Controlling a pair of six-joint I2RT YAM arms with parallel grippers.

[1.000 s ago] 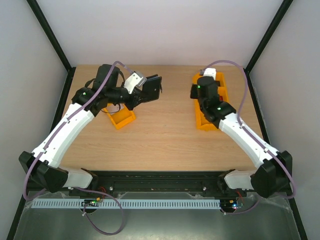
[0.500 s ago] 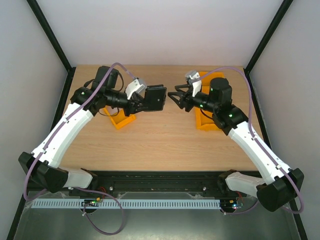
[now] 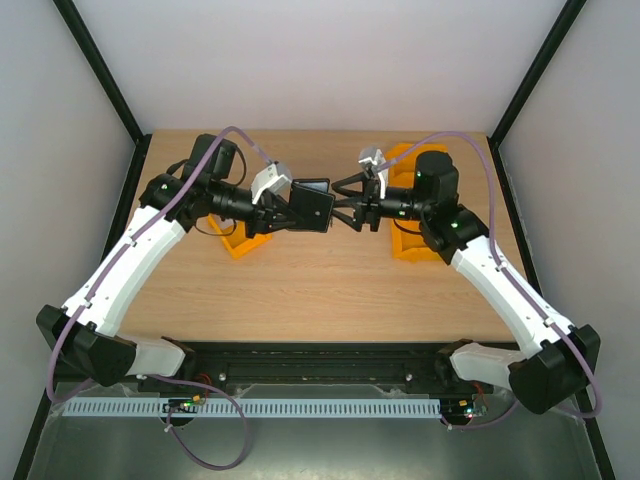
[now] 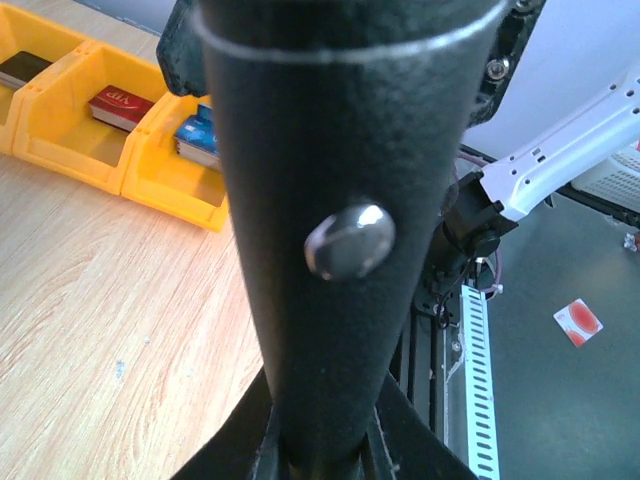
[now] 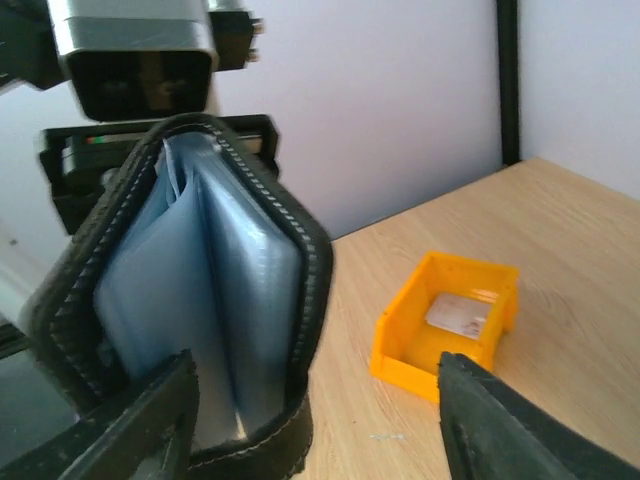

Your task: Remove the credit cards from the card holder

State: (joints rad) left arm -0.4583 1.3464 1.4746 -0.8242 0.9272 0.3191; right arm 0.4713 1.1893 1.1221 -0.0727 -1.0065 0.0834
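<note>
Right tool, spread wide, flanks the open edge of the card holder, held upright above the worktop, pockets facing it. Beyond the holder, the left tool pinches its spine. The cards are probably tucked inside, unseen. A second earlier the right tool was well away from the holder.

No text can be read for certain: the red block in a tray near the table's far right corner bears blurred white lettering, and the blue block beside it shows illegible marks.
</note>
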